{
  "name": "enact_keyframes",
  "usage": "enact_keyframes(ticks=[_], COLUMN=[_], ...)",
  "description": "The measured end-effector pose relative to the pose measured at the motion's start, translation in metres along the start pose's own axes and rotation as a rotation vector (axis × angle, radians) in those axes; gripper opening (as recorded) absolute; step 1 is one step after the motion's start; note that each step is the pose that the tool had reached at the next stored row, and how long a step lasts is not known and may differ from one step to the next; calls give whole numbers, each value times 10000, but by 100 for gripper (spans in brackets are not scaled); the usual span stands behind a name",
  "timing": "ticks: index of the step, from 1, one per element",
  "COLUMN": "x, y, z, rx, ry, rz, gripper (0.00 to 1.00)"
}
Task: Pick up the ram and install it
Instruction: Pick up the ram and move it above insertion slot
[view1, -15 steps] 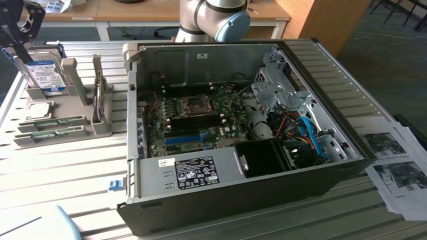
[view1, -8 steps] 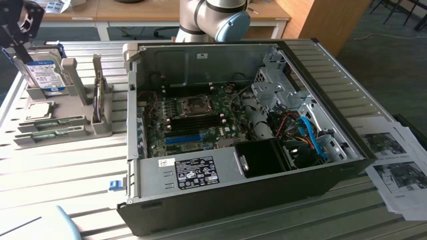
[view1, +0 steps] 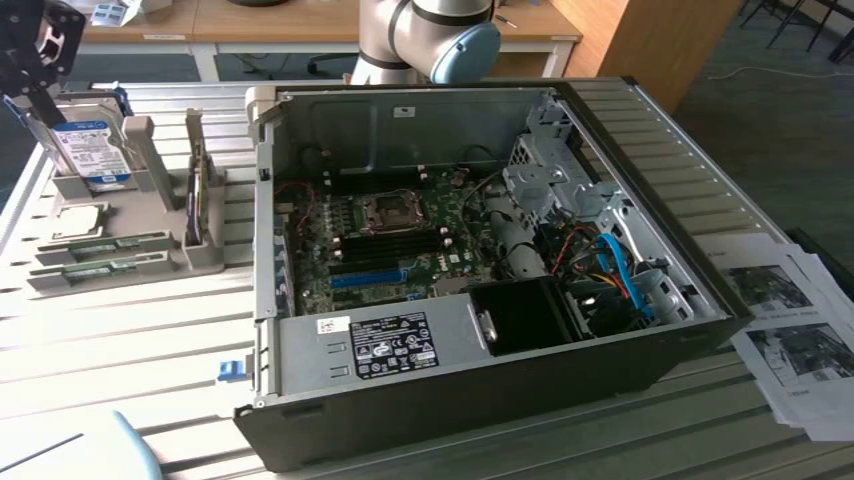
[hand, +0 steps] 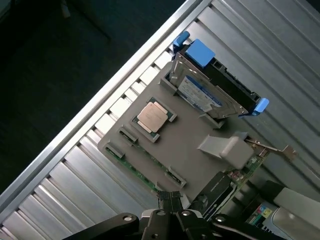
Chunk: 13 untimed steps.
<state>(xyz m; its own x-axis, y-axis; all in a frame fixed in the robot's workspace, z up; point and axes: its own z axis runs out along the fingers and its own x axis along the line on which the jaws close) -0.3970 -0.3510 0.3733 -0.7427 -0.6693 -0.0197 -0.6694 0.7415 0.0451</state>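
pincer (hand: 171, 200) closed, empty, hovering over tray (hand: 200, 125); ram (hand: 136, 168) lying in tray slot, 9 o'clock of PC case (view1: 667, 170) in exterior view

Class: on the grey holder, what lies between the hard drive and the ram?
The silver CPU chip lies between hard drive and ram; both views show it.

A big black computer case (view1: 467, 400) lies open on the grey slatted desk (view1: 120, 340). Inside it is a board (view1: 387, 235) full of little parts, with blue wires (view1: 627, 275) near it. On the exterior view's left stands a grey holder (view1: 154, 165). A silver hard drive (view1: 87, 150) with a blue label stands up in it. A small square chip (view1: 80, 218) lies flat just beside. Papers (view1: 787, 330) lie on the exterior view's right.
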Motion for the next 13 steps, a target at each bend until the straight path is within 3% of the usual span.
enact_keyframes(ticks=[13], x=[0], y=[0], z=[2], rx=[-29], ry=[66], rz=[-1482], gripper=[9])
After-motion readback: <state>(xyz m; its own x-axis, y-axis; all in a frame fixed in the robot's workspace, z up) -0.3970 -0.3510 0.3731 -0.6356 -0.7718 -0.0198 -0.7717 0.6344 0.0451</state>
